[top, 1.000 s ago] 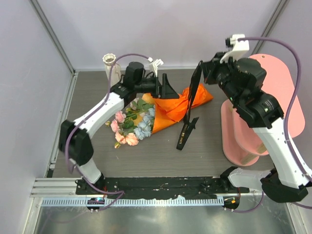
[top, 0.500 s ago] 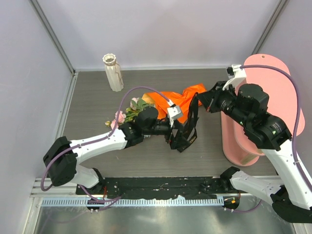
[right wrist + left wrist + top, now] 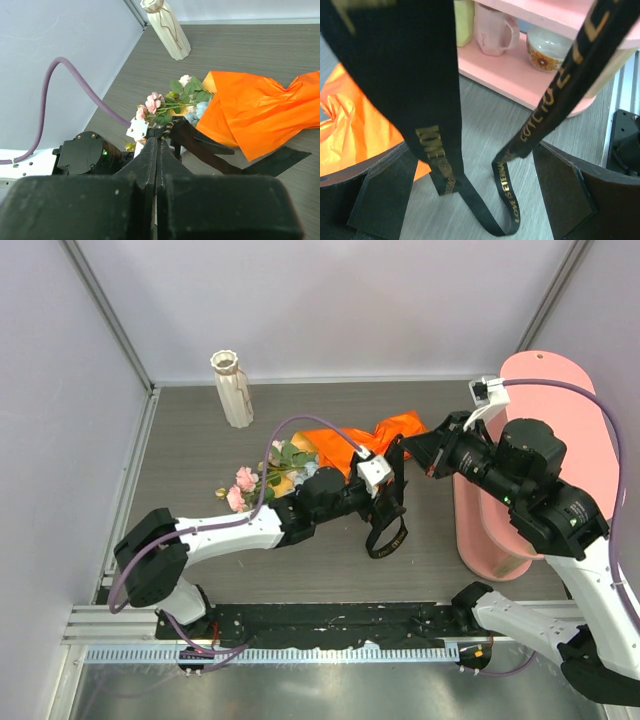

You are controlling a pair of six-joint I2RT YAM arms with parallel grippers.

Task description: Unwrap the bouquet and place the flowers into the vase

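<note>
Top external view: bouquet point(image 3: 335, 452) lay mid-table, blooms toward 9 o'clock; vase point(image 3: 232, 390) upright at 11 o'clock, well apart.

Risk: a pull on the black ribbon point(image 3: 437, 150) could drag the paper if it is snagged.

Left gripper point(image 3: 475, 195) gaped wide, straddling both hanging strands. Right gripper point(image 3: 157, 142) was closed, pinching the ribbon.

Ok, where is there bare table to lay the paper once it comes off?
Bare table: the far strip between the vase and the pink stand, and the near strip between the left arm and the base rail. Crowded: the middle, where the bouquet, the ribbon, the left gripper and the right gripper cluster.
</note>
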